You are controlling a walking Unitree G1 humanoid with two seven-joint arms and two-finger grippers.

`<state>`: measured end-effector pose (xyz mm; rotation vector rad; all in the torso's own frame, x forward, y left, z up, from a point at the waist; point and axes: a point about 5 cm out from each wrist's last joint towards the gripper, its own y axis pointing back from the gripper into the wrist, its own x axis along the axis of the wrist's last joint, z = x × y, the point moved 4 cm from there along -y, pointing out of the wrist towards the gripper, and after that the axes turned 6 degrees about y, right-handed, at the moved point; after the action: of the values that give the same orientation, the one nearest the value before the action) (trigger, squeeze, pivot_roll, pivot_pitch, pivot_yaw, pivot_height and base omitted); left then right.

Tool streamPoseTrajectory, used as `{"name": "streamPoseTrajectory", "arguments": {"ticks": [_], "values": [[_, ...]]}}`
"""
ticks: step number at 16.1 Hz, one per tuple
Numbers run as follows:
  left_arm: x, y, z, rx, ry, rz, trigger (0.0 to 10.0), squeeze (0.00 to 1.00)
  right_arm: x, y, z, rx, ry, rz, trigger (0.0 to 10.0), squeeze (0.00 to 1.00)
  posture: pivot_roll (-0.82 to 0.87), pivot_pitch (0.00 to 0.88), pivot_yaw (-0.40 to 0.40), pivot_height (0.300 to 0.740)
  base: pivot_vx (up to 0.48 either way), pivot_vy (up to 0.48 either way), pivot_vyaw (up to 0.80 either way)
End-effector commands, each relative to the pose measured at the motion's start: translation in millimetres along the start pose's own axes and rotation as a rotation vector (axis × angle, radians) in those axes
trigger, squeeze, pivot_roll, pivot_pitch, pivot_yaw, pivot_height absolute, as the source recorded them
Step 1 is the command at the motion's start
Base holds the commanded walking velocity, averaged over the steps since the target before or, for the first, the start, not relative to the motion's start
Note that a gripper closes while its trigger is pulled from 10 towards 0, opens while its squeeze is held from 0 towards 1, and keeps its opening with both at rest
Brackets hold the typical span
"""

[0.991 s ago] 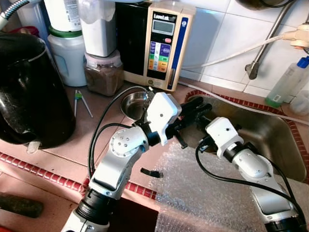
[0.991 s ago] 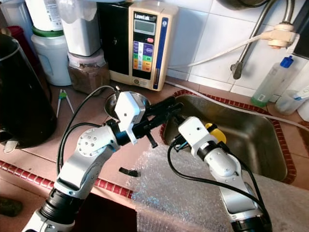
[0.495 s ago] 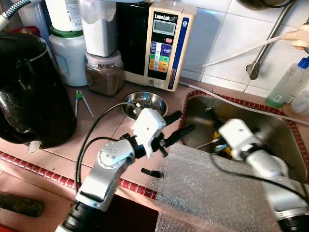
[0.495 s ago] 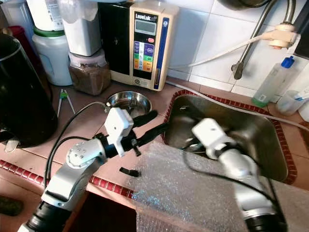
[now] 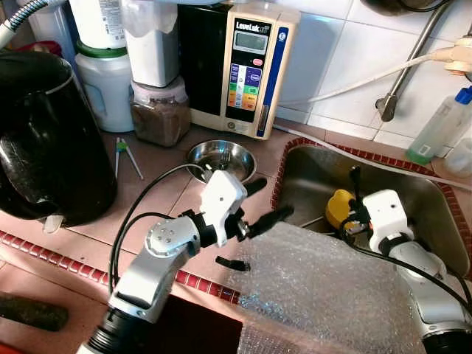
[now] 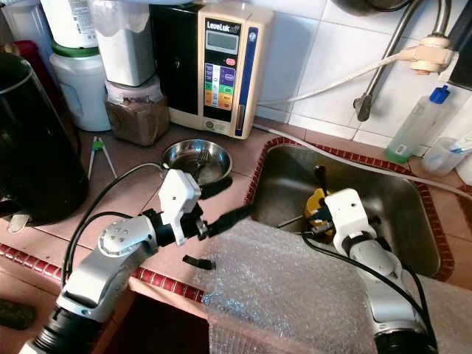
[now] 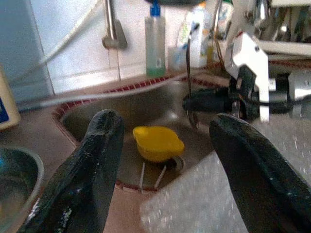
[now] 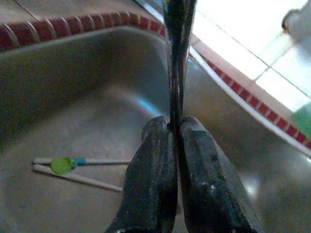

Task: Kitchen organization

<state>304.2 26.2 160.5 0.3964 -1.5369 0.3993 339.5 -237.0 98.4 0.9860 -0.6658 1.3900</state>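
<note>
Over sink [image 5: 413, 193]: right pincer [image 8: 176, 127] clamps thin dark utensil [image 8: 177, 53], top cropped.

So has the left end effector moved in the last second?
Yes. The left end effector has pulled back from the sink edge toward the robot, uncovering the steel bowl it earlier overlapped.

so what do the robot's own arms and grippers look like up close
Both arms are silver metal with round, screw-dotted joints and black collars. Each wrist ends in a white boxy housing, and loose black cables loop alongside. The left gripper and right gripper each have two long, matte black, rounded fingers.
</note>
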Motion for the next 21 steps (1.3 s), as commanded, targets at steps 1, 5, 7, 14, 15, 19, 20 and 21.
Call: {"name": "streamPoseTrajectory", "arguments": {"ticks": [1,5,7,14,15,19,20,21], "values": [[-7,-3.0,3.6,-0.048,-0.025,-0.066,10.0,1.00,-5,-0.3,9.0,-0.042,-0.021,-0.030,10.0,0.00,0.09,0.000,-0.068,0.740,0.000,0.000,0.00],[-15,-0.4,-0.9,-0.052,-0.054,-0.125,10.0,1.00,-19,1.9,17.9,-0.131,-0.061,-0.095,10.0,1.00,0.08,0.000,-0.062,0.740,0.000,0.000,0.00],[-16,-1.4,0.7,-0.063,-0.063,-0.132,10.0,1.00,-25,3.7,29.0,-0.207,-0.109,-0.124,10.0,1.00,0.08,0.000,-0.060,0.740,0.000,0.000,0.00],[-10,-5.3,-5.1,-0.018,-0.073,-0.105,10.0,1.00,-11,-3.1,6.8,-0.090,-0.110,-0.069,10.0,1.00,0.08,0.000,-0.063,0.740,0.000,0.000,0.00],[-10,-5.4,-7.2,-0.002,-0.073,-0.097,10.0,1.00,-9,-3.2,7.7,-0.093,-0.114,-0.062,10.0,1.00,0.08,0.000,-0.063,0.740,0.000,0.000,0.00],[4,-5.6,-53.6,0.314,-0.060,-0.006,10.0,1.00,22,-3.2,4.5,-0.077,-0.166,0.072,10.0,1.00,0.08,0.000,-0.064,0.740,0.000,0.000,0.00],[6,-2.4,-67.2,0.407,-0.009,0.028,10.0,1.00,38,-2.3,-6.0,-0.035,-0.155,0.137,10.0,1.00,0.07,0.000,-0.064,0.740,0.000,0.000,0.00],[6,5.1,-87.0,0.548,0.058,0.053,10.0,1.00,59,0.6,-25.6,0.034,-0.135,0.215,10.0,1.00,0.07,0.000,-0.064,0.740,0.000,0.000,0.00]]}}
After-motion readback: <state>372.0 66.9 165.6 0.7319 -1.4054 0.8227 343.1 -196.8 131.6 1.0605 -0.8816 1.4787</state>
